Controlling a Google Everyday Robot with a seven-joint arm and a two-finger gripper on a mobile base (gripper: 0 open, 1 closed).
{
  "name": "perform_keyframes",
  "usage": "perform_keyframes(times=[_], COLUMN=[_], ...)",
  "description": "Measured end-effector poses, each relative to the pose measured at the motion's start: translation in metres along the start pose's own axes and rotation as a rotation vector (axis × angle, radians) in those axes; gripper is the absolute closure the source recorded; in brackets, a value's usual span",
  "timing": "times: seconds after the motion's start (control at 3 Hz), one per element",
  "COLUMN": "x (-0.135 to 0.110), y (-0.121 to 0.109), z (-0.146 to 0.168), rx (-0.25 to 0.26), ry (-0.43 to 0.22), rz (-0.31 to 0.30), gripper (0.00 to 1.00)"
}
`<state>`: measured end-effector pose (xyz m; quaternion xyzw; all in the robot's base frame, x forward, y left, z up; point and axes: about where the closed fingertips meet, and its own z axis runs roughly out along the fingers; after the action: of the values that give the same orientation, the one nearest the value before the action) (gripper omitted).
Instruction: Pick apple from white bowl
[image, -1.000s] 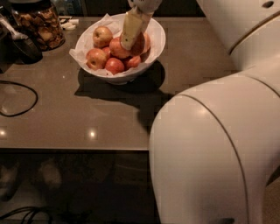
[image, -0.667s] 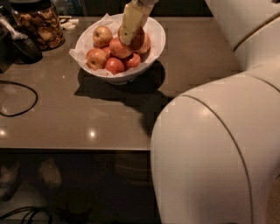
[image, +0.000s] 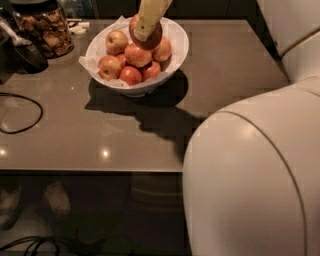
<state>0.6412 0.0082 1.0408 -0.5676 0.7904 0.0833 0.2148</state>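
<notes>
Far left: black cable (image: 20, 117) looped on the table (image: 225, 75), and a glass jar (image: 45, 30) of brown snacks in the back corner. Both are well apart from the work, so not a factor.

Next over: the white bowl (image: 183, 42), wide and glossy, with its paper liner (image: 89, 62) crinkled over the left rim. About six loose apples (image: 116, 41) are heaped inside, touching each other. They are red-yellow and smooth. The liner probably stops them rolling on the glaze.

Over the back of the bowl, the gripper (image: 144, 34) comes down steeply from the top edge. It is pinching one apple (image: 156, 37). A tan finger (image: 145, 20) lies across the front of it; the other finger is hidden behind. This apple is darker red, shaded by the arm. It sits higher than the heap and overlaps the back rim, so I read it as lifted clear but directly above the bowl. A top-down grip makes sense here, since it avoids the bowl wall and the neighbouring apples.

Right: the robot's shell (image: 255, 175) fills the foreground and hides that end of the table.
</notes>
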Motion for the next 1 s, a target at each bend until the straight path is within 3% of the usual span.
perform_keyframes(times=[0.67,1.0], x=[-0.014,-0.016], y=[0.04,0.059], z=[-0.02,-0.026], rx=[-0.137,-0.177], ry=[-0.143,-0.179], rz=[-0.119,-0.142], gripper=[1.0,1.0])
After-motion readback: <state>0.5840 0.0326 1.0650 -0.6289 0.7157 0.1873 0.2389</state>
